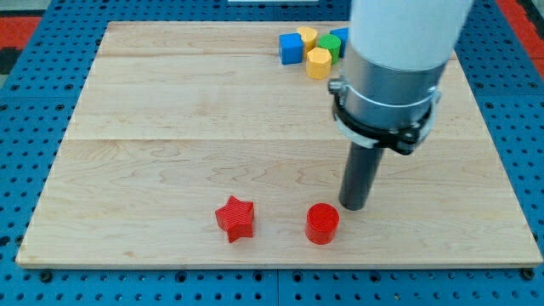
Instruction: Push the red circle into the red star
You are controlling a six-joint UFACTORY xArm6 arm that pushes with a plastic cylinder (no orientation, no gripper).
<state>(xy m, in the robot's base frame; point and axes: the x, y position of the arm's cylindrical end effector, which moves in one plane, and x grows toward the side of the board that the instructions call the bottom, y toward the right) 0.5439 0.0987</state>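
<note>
A red circle lies on the wooden board near the view's bottom, right of centre. A red star lies to its left, with a gap of about one block width between them. My tip rests on the board just right of and slightly above the red circle, close to its upper right edge; I cannot tell whether it touches.
A cluster of blocks sits at the view's top: a blue cube, a yellow hexagon, a yellow block, a green block and a blue block, partly hidden by the arm's white body. Blue pegboard surrounds the wooden board.
</note>
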